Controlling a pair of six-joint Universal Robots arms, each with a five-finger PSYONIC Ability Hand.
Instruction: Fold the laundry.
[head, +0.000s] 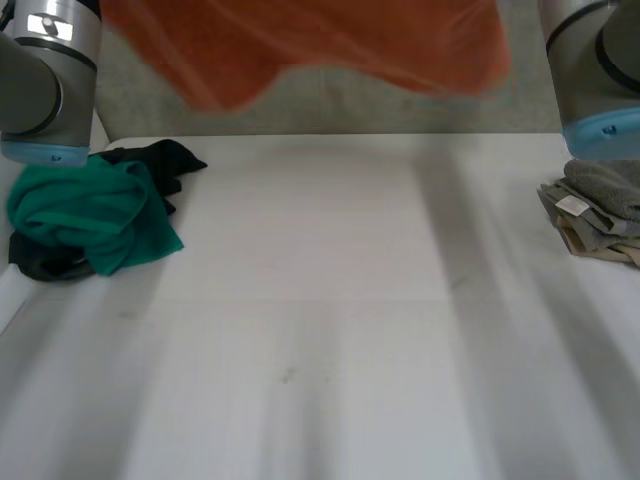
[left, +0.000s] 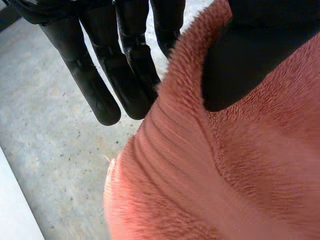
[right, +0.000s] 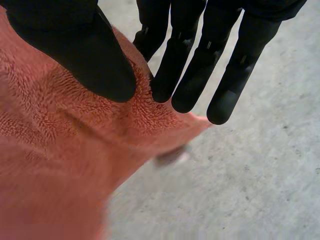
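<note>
A white table (head: 330, 300) takes up the near ground, its top plain and matte, crossed by soft grey bands of shade that run from the far edge toward the near one. Beyond the far edge stands a grey wall (head: 350, 105), which the wrist views show from close by as pale concrete with small dark specks. The light is even and diffuse.

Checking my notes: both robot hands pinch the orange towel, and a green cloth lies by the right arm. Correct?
No. The green cloth lies by the left arm, as the head view shows. The left robot hand and right robot hand do pinch the orange towel.
</note>
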